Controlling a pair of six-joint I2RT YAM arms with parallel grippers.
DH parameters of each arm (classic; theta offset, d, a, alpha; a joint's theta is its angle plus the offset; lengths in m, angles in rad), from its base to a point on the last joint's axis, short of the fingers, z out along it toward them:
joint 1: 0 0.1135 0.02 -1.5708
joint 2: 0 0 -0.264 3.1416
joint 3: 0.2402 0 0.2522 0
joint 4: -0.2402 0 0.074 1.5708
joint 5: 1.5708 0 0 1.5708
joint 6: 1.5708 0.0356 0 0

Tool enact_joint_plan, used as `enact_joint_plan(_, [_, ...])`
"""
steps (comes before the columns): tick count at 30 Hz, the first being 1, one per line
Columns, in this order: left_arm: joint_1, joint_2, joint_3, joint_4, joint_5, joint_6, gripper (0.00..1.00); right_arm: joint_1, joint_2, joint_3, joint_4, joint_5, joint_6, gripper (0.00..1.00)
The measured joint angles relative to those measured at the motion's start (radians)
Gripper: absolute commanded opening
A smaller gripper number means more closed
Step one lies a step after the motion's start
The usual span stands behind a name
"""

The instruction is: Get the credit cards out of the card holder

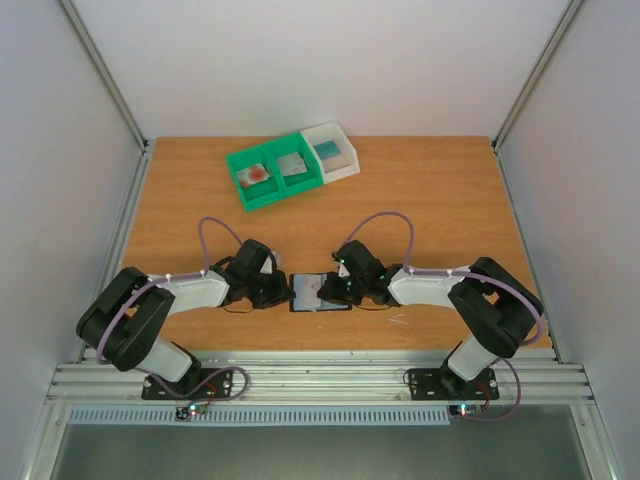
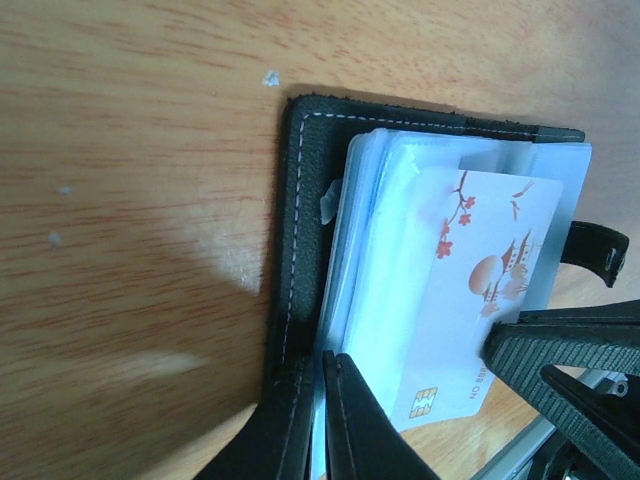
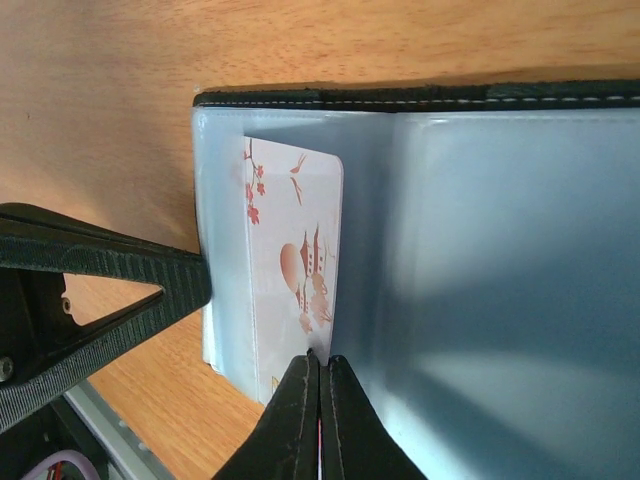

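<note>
While both arms reach inward over the desk [image 2: 130,200], the left claw [image 2: 320,380] is clenched on the card holder [image 2: 298,230], its two fingers pinching the black stitched border and the pale blue sleeves at that end. Just right of this claw the holder lies open and flat on the wood, between the two claws. One credit card [image 2: 470,300], white with a red blossom print and a gold chip, lies on the sleeves with a clear layer hazing part of it; how far it is out is hard to judge. A black clasp tab [image 2: 598,252] sticks out on the side toward the right claw [image 3: 320,365]. That claw is pressed shut, its tips meeting on the card's edge with only a thin sliver showing between them.

From above, the right claw hides part of the holder's right half. The wrist views cut off its far ends. The stacked sleeves cannot be counted.

Counted: two claws, one holder, one card on it. Well beyond the claws stand one green bin [image 1: 268,196] with two compartments, a pale card [image 1: 256,175] with a red blotch in the left one, and one white bin [image 1: 347,166]; their other contents are too small to tell.
</note>
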Motion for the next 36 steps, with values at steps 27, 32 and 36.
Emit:
enact_joint_plan(27, [-0.016, -0.234, -0.002, -0.037, 0.030, -0.084, 0.59, -0.016, -0.297, -0.082, -0.081, 0.025, 0.044, 0.01])
enact_joint_plan(32, [-0.034, -0.307, -0.005, 0.021, 0.062, -0.141, 0.65, -0.016, -0.374, -0.119, -0.023, -0.003, 0.083, 0.01])
enact_joint_plan(36, [-0.039, -0.351, -0.013, 0.076, 0.084, -0.184, 0.64, -0.016, -0.457, -0.135, 0.024, -0.012, 0.117, 0.01])
